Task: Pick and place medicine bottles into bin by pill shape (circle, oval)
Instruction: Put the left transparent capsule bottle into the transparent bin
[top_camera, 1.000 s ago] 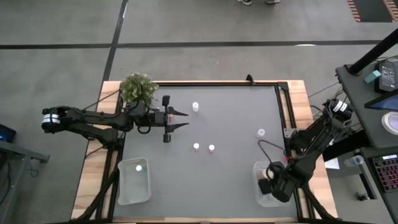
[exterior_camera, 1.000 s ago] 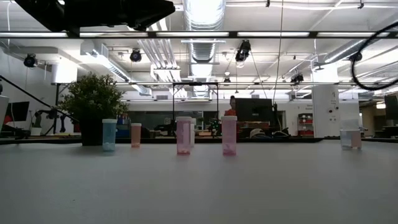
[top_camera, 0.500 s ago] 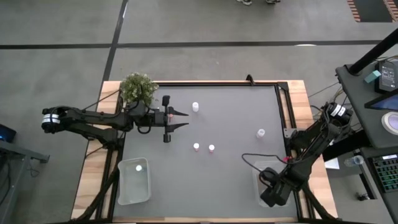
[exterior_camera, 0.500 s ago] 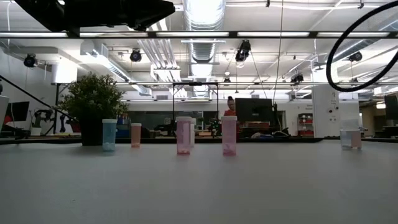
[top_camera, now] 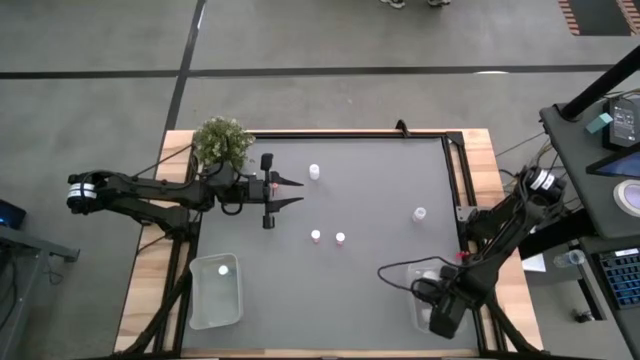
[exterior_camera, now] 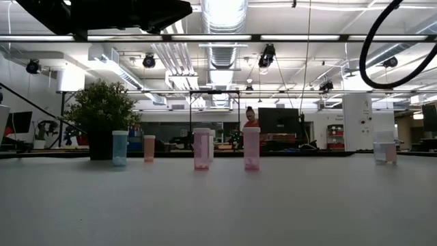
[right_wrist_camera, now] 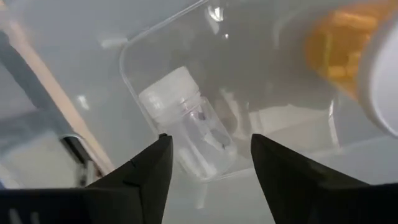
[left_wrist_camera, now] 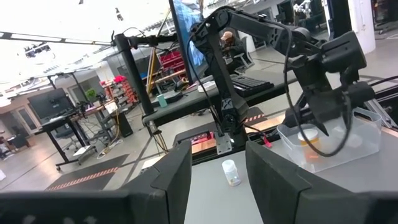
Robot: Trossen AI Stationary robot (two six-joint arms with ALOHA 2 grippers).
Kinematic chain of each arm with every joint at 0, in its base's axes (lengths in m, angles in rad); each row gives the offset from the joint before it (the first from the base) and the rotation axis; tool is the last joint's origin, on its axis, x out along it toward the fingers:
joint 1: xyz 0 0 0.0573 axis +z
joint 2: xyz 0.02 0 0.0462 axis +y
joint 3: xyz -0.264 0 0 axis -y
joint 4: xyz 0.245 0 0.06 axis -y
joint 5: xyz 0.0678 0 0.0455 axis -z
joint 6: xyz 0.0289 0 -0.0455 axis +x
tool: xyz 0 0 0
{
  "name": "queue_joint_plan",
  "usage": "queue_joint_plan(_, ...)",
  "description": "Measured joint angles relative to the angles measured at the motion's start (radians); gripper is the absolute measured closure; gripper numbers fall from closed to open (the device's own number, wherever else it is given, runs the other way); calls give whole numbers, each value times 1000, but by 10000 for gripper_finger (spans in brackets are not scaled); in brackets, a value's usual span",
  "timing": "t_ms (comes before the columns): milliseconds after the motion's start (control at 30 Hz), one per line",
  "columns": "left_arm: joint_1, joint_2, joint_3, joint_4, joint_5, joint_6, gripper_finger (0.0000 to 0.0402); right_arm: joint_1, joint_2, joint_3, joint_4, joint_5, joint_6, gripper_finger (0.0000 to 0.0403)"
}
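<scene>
Right gripper now partly open over bin

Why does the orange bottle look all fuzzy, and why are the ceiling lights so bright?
In the right wrist view, the orange bottle sits so close to the camera that it blurs, while the clear bottle in the bin looks sharper. In the low view, the ceiling light strips glare white, and the plant shows dark against the bright room.
</scene>
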Motion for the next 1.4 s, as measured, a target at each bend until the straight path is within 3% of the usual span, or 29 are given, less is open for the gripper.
queue_joint_plan(300,0,0,0,3,-20,1,268,0,69,1,1,0,-110,204)
queue_joint_plan(633,0,-1,0,3,-22,1,268,0,71,2,8,0,-125,274)
queue_joint_plan(1100,0,-1,0,3,-22,1,268,0,32,56,3,2,-98,273)
queue_joint_plan(1233,0,-1,0,3,-22,0,268,0,31,109,-39,65,-99,274)
queue_joint_plan(1400,0,-1,0,3,-22,-2,268,1,31,217,-239,175,-91,275)
